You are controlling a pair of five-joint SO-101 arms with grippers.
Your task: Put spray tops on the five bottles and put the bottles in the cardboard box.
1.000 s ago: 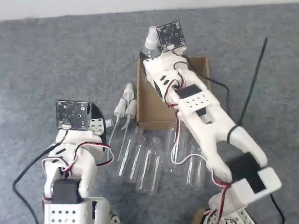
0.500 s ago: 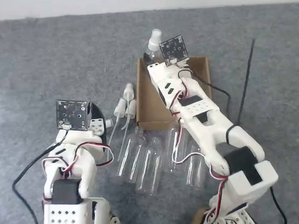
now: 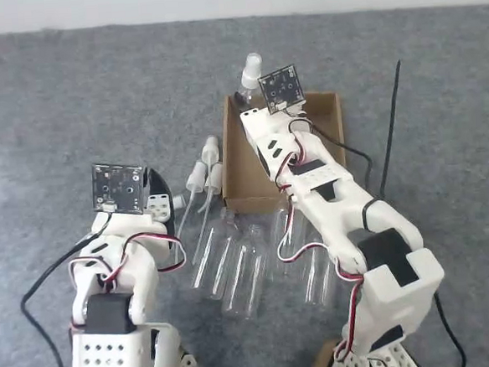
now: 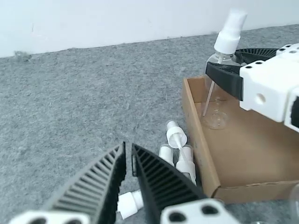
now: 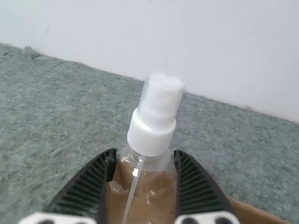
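A clear bottle (image 3: 249, 76) with a white spray top (image 5: 155, 113) stands upright at the far left corner of the cardboard box (image 3: 239, 199). My right gripper (image 3: 253, 95) is shut on the bottle's body (image 5: 142, 161), as the left wrist view confirms for the bottle (image 4: 218, 65) and the box (image 4: 198, 135). Several uncapped clear bottles (image 3: 241, 272) lie side by side in front of the box. Loose spray tops (image 3: 203, 171) lie left of the box. My left gripper (image 4: 127, 148) hangs shut and empty just short of those spray tops (image 4: 180, 151), at the lower left (image 3: 169, 204).
Grey carpet covers the table, with free room at the far left and right. A black cable (image 3: 389, 152) runs right of the box. A white wall (image 5: 187, 28) rises behind the table.
The right arm has come down a little, carrying the capped bottle to the box's far corner. The left arm has not moved.
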